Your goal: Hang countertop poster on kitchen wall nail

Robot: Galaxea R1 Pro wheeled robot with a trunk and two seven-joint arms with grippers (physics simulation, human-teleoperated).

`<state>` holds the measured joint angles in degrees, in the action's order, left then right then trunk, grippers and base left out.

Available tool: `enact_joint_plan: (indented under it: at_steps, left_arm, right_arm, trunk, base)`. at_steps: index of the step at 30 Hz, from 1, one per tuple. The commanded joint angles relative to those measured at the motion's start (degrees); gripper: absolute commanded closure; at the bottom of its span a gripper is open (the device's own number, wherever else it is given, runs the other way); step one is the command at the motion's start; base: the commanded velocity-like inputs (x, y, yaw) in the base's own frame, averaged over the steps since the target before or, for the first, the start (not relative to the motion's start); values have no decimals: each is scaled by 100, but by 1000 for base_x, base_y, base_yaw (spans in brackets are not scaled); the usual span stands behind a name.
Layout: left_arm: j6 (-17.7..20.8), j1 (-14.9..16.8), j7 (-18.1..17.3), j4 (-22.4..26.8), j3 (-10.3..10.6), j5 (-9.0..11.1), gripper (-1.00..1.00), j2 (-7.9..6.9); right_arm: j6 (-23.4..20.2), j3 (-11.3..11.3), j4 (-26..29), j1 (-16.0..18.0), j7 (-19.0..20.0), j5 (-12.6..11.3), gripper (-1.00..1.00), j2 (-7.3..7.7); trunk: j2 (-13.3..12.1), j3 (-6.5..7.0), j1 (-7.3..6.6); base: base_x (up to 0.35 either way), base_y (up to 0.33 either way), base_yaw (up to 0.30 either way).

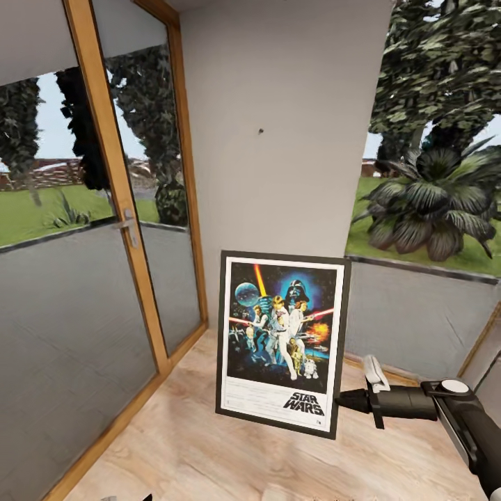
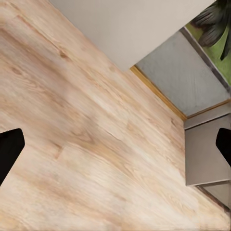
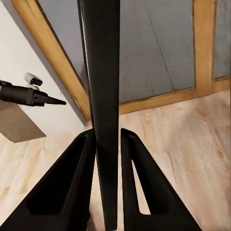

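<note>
The wall point(image 1: 285, 125) above the poster point(image 1: 282, 341) lies bare up to the nail point(image 1: 261, 130). The glass door point(image 1: 104, 229) closes in beside the poster, and wood floor point(image 1: 209, 445) spreads open below it.

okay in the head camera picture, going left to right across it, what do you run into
Wood-framed glass door → door handle → grey wall with a nail → poster, held upright → right gripper clamped on its edge → spiky plant outside the window.
</note>
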<state>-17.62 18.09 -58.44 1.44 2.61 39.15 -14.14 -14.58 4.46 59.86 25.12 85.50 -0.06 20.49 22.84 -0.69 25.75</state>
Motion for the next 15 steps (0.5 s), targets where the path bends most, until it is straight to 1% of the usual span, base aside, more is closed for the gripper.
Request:
enact_joint_plan:
  at_steps: [1, 3, 5, 12, 15]
  left_arm:
    - [-31, 2, -10, -3, 29, 23, -100, -2]
    - [-31, 2, -10, -3, 29, 23, -100, -2]
    - [-31, 2, -10, -3, 29, 23, -100, -3]
    - [-31, 2, -10, -3, 29, 23, -100, -5]
    - [-31, 2, -10, -3, 29, 23, -100, -7]
  right_arm:
    - [-80, 3, -1, 7, 37, -3, 100, -1]
    - [-80, 3, -1, 8, 37, -3, 100, -1]
    - [-78, 3, -1, 5, 37, -3, 100, -1]
    - [-73, 3, -1, 7, 44, -4, 100, -1]
    - [-84, 4, -1, 9, 45, -5, 100, -1]
  trunk:
    - [8, -5, 3]
    - [8, -2, 3]
    - [8, 0, 3]
    - [8, 1, 3]
    - [8, 1, 3]
  base:
    - [78, 176, -278]
    - [96, 204, -218]
    - [120, 239, -112]
    - [152, 288, -30]
    - [147, 248, -220]
